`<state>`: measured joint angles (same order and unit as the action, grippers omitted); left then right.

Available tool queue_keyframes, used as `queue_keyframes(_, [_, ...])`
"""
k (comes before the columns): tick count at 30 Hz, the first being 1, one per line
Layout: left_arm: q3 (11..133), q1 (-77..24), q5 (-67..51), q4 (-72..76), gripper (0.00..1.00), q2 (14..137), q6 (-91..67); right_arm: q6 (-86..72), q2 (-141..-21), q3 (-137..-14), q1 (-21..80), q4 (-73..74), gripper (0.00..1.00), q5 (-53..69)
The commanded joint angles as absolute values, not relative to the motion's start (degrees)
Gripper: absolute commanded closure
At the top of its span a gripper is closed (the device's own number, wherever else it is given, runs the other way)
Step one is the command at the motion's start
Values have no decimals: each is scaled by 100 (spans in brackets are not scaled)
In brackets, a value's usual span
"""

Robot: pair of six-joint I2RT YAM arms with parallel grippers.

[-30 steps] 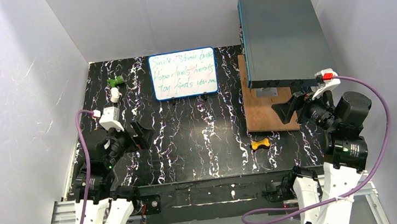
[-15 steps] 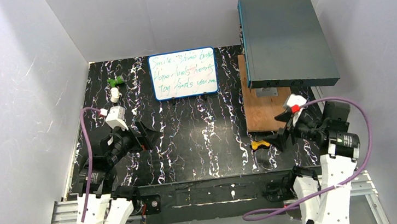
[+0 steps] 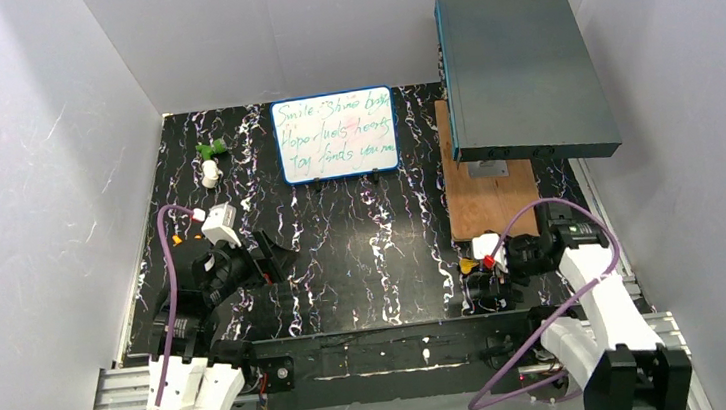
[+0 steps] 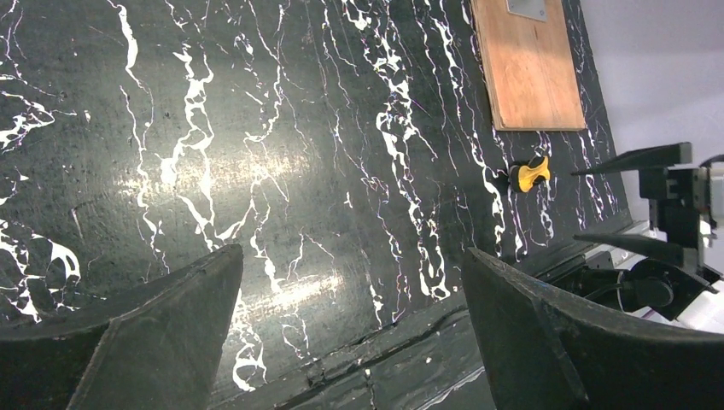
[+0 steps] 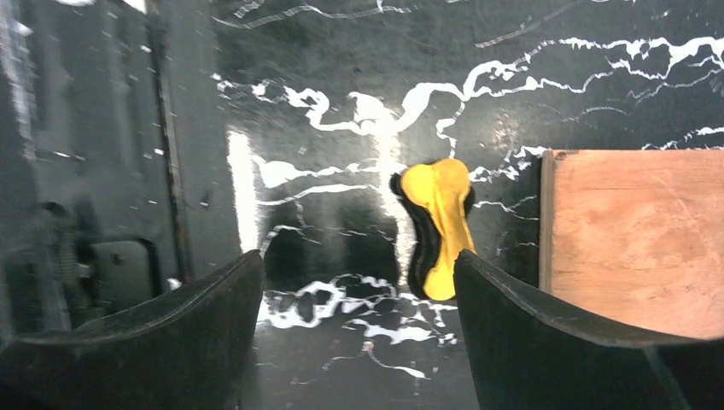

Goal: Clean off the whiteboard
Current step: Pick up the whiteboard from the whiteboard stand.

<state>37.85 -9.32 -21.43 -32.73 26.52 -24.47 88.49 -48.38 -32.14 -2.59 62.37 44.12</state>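
Marbled tabletop (image 3: 343,242) fills our views. We see left gripper (image 4: 352,252) and right gripper (image 5: 357,256) spread, empty; blurred yellow eraser (image 5: 437,224) just beyond the right jaws; whiteboard (image 3: 335,134) writing mostly readable.

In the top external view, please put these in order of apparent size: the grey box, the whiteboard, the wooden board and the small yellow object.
Largest: grey box.
Next, unranked: whiteboard and wooden board; they look similar, and the box hides part of the wooden board.
Smallest: yellow object.
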Motion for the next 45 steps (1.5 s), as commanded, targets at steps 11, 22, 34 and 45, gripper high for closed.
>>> queue_keyframes(11, [3666,-896,-2124,-3184,0,2677,-2404,8173,-6252,-3324,614,3959,26,3493])
queue_keyframes(22, [3625,-896,-2182,-3143,0,2636,-2391,7651,-7249,-3502,1106,3643,49,2916])
queue_keyframes(34, [3615,-896,-2241,-3111,1,2621,-2393,7296,-7434,-3653,1467,3606,55,2743])
queue_keyframes(45, [3479,-879,-1747,-1299,1,3521,-2579,6751,-6697,-3912,1529,4464,99,3265])
